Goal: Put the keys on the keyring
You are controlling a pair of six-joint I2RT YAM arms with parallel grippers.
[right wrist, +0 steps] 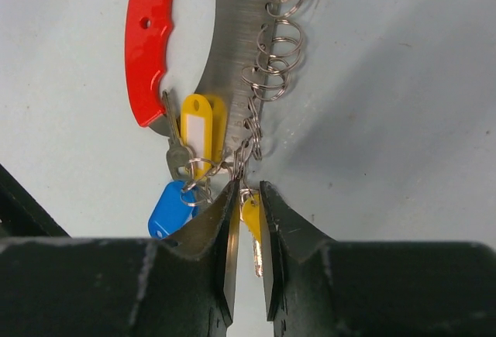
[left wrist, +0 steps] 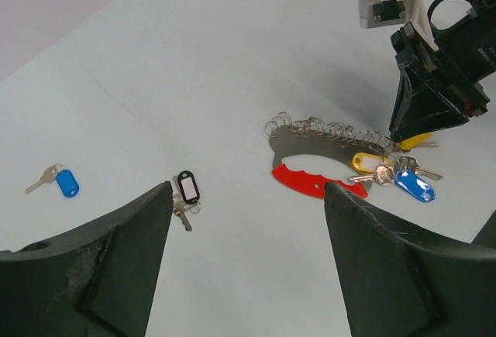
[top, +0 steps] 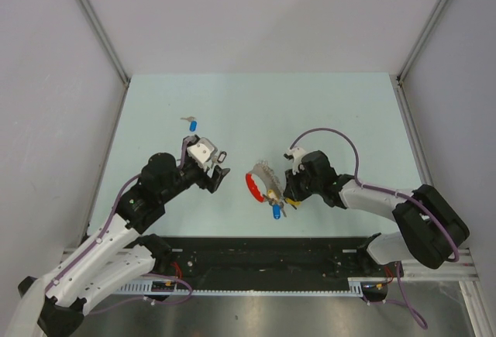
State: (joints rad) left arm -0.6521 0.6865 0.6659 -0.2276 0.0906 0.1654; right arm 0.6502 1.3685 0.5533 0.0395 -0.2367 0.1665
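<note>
**Q:** Where does the keyring lie?

**A:** The keyring [top: 261,176] lies flat on the surface [top: 349,112] between the 2 arms. Its red arc [left wrist: 314,180] faces the left arm, and its row of wire loops [left wrist: 325,129] faces away.

**Q:** And the keys?

**A:** 3 cluster at the keyring's end nearest the arm bases: a yellow-tagged key [right wrist: 203,132], a blue-tagged key [right wrist: 169,213] and a second yellow-tagged key [right wrist: 249,214]. Whether each is threaded on cannot be told. 2 more lie apart from the keyring: a black-tagged key [left wrist: 186,188] and, farther off, a loose blue-tagged key [left wrist: 66,182].

**Q:** How do the jaws stand?

**A:** The left jaws stand wide apart above the surface, gripping nothing. The right jaws are down at the cluster, drawn in to a narrow gap. The tag of the second yellow-tagged key is in that gap, with open space still on one side.
</note>
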